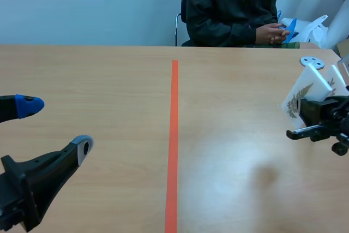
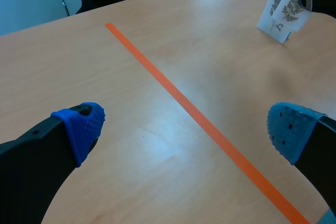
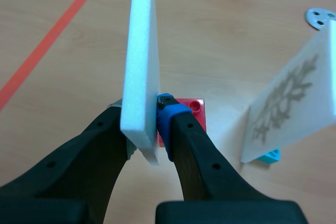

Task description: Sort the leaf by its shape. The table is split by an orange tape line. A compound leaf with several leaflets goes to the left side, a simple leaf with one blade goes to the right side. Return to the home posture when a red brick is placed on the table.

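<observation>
Pinching white foam card with feathery compound leaf (image 1: 304, 88) in right gripper (image 3: 144, 124); holding left gripper (image 2: 184, 129) wide open, empty. Likely risking card slipping from shallow grip while crossing orange tape line (image 1: 173, 135).

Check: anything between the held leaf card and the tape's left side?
Nothing visible stands between the leaf card, shut in the right gripper, and the tape line; beyond it, only the open left gripper.

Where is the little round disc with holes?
The disc lies flat on the table, right of the orange tape line, toward the far side, just past the leaf card in the right claw.
</observation>
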Tool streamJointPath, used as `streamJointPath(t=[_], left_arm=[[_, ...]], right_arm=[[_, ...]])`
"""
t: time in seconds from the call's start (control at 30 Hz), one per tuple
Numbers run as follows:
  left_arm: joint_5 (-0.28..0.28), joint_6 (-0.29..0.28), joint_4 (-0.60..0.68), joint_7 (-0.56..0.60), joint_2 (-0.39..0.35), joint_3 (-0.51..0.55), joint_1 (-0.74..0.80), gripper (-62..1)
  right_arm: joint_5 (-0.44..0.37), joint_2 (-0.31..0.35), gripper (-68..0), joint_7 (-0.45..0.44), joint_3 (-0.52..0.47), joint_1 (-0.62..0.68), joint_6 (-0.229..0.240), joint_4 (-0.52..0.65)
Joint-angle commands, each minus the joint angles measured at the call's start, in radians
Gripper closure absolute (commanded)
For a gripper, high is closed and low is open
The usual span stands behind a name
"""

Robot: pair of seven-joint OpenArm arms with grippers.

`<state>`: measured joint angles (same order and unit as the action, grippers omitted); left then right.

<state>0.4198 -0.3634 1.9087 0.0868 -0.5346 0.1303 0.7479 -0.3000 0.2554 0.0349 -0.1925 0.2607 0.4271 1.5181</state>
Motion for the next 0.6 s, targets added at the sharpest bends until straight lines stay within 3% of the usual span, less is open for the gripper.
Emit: streamJointPath(t=[0.0,0.33,0.57], left_arm=[[0.006,0.002,0.015,0.018,0.002,-0.006,-0.003,-62.3],[0.006,0.002,0.015,0.018,0.002,-0.006,-0.003,-62.3],[0.006,0.002,0.015,0.018,0.002,-0.006,-0.003,-62.3]], right_arm=[[-0.008,0.008,-1.5,-0.020,-0.002,-0.025,-0.013,-0.036],[-0.006,0.008,-1.5,-0.082,-0.011,-0.130,-0.018,-0.288],[0.010,0.008,-1.5,-0.112,-0.011,-0.182,-0.069,-0.394]])
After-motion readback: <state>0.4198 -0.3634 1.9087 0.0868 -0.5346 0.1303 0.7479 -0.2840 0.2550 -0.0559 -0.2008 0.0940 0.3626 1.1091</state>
